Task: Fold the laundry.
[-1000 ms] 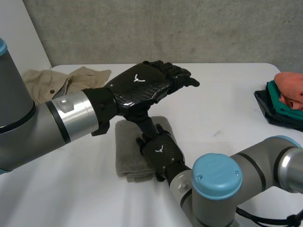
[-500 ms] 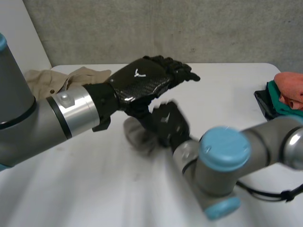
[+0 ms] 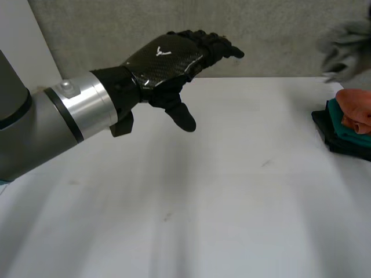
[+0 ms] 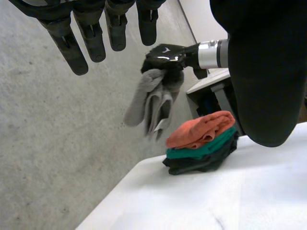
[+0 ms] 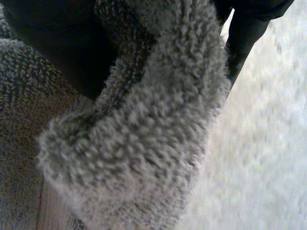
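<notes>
My left hand [image 3: 168,58] hovers open above the middle of the white table [image 3: 220,191], fingers straight and thumb hanging down; its fingers [image 4: 96,33] and thumb [image 4: 268,72] hold nothing. My right hand [image 4: 165,55] is in the air at the table's far right, shut on the folded grey towel [image 4: 151,103], which hangs from it just above the stack. In the head view the grey towel [image 3: 345,46] is a blur over the stack. Its thick pile [image 5: 144,120] is pinched under my right hand's fingers [image 5: 244,33].
A stack of folded cloths [image 3: 348,124], orange on teal on dark, lies at the table's right edge; the same stack [image 4: 204,143] sits below the hanging towel. A grey concrete wall [image 3: 261,35] runs behind the table.
My right hand closed on the grey towel, lifted it off the table's middle and swung it far right, above the stack. My left hand rose slightly and stayed open.
</notes>
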Controlling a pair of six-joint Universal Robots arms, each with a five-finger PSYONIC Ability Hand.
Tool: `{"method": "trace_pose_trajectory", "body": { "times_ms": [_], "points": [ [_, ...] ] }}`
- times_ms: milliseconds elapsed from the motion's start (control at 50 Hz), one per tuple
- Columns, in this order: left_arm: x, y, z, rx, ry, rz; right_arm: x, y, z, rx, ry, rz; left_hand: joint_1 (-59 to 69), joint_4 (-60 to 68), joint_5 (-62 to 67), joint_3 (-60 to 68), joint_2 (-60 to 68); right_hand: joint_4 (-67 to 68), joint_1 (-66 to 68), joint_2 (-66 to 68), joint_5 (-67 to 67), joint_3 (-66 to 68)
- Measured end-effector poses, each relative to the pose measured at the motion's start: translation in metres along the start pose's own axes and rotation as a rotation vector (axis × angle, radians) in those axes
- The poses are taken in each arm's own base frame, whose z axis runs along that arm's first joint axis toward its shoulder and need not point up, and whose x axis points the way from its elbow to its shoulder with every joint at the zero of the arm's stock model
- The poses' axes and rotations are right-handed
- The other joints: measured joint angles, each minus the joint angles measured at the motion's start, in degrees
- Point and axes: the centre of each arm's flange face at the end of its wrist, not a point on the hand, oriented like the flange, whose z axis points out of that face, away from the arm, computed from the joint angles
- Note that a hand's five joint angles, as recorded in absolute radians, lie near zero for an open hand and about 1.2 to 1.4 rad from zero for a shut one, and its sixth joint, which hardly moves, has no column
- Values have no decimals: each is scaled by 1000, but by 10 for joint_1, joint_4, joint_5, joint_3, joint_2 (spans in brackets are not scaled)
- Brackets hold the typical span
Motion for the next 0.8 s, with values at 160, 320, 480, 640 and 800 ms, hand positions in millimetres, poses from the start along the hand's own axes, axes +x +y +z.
{"method": "trace_pose_trajectory", "body": {
  "times_ms": [160, 320, 480, 640, 800],
  "points": [
    [7, 20, 2, -31, 19, -25, 49, 135, -25, -136, -48, 68, 0, 0, 0, 0, 0, 0, 0, 0, 0, 0],
    [11, 38, 4, -63, 30, -52, 50, 220, -70, -243, -131, 108, 0, 0, 0, 0, 0, 1, 0, 0, 39, 0],
    [15, 36, 5, -58, 41, -49, 52, 209, -74, -236, -178, 132, 0, 0, 0, 0, 0, -436, -332, -402, -276, -403],
    [22, 27, 6, -37, 56, -35, 77, 140, -67, -266, -132, 271, 0, 0, 0, 0, 0, -567, -451, -527, -511, -546],
    [34, 24, 7, -33, 85, -39, 109, 90, -89, -393, -32, 389, 0, 0, 0, 0, 0, -567, -451, -527, -513, -546]
  ]
}}
